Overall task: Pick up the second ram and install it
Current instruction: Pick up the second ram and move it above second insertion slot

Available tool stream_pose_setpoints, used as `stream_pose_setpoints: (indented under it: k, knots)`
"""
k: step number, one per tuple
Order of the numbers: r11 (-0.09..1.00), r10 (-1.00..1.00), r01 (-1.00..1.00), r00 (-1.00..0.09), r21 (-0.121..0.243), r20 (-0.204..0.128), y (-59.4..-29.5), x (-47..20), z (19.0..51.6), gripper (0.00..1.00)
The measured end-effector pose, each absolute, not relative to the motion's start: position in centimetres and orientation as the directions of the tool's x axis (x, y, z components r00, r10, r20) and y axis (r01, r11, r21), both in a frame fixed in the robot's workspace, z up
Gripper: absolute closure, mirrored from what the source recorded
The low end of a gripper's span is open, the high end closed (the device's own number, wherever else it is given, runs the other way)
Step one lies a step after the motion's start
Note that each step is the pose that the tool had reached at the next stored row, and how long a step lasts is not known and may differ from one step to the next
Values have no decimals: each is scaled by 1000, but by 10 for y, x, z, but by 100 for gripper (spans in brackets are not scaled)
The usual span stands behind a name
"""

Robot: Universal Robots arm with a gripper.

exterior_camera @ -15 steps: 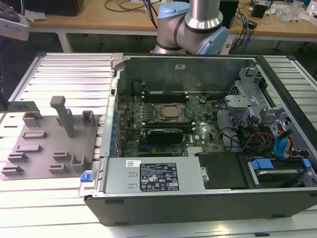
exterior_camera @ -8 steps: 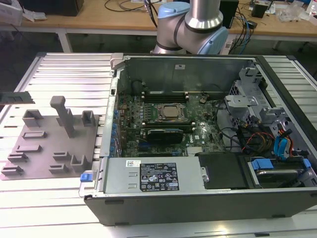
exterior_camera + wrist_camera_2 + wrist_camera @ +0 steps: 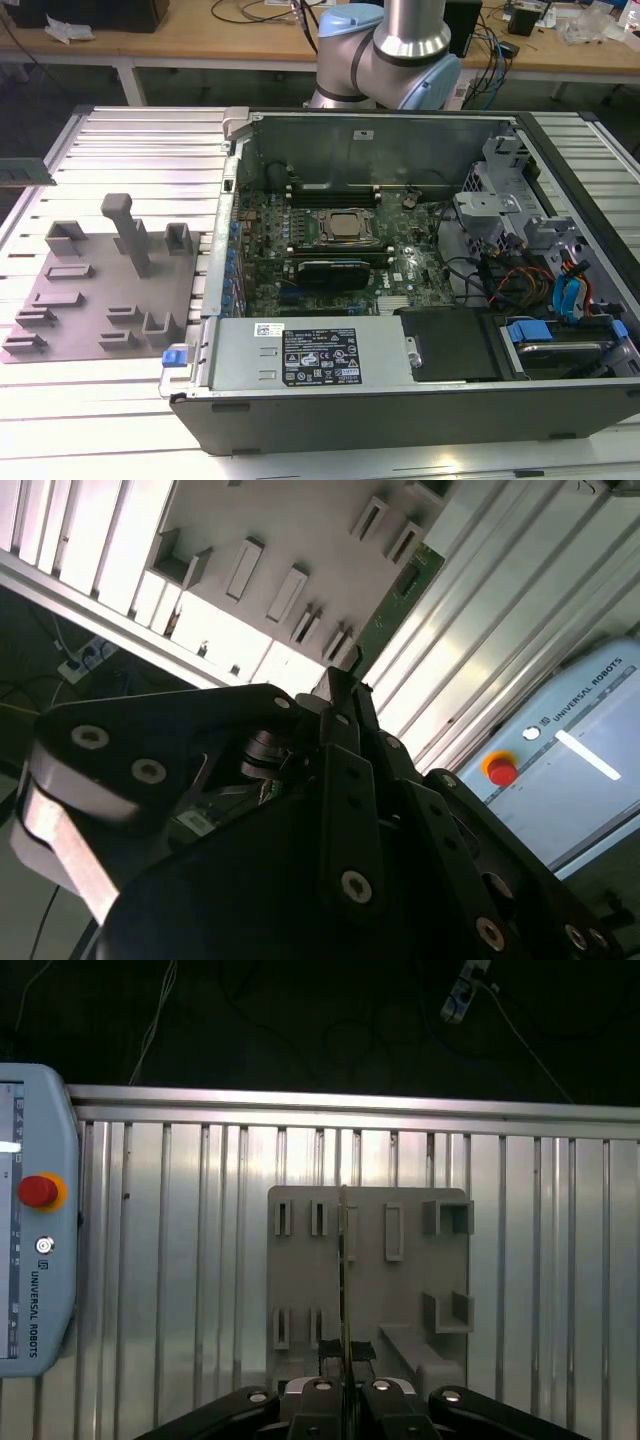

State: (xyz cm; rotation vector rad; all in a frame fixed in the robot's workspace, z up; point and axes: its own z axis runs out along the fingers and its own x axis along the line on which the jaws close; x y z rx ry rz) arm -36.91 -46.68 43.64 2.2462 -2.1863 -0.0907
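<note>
Standing edge-on between the fingertips of the claw [image 3: 346, 1355], the second ram [image 3: 345, 1260] is seen as a thin line running out ahead of the claw. In the second wrist view its green board [image 3: 400, 598] is seen reaching out past the claw [image 3: 345, 685]. The claw is judged to be closed tight on the stick, with no gap visible beside it. A grey fixture plate [image 3: 410, 1290] lies beneath the claw and apart from it, and in the exterior view no green stick is seen in that plate's [image 3: 90, 300] slots. The pick-up is therefore judged done. A teach pendant [image 3: 30, 1220] rests on the slatted table [image 3: 560, 1260] off to one side of the claw. The open computer case [image 3: 350, 125] stands just beside the plate and so away from the claw, with the processor socket [image 3: 345, 228] exposed on its board. Since the stick is held over the plate and not over the case, the installation is judged not yet done. Whether a neighbouring memory slot is already filled cannot be told.
</note>
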Motion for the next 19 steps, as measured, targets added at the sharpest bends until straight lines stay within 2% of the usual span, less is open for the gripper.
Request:
stream_pose_setpoints:
  k: [8,19]
  knots:
    - [-28,-999,-999,26,45,-37,-467,-369,462,89]
    - [-28,-999,-999,26,45,-38,-466,-335,462,89]
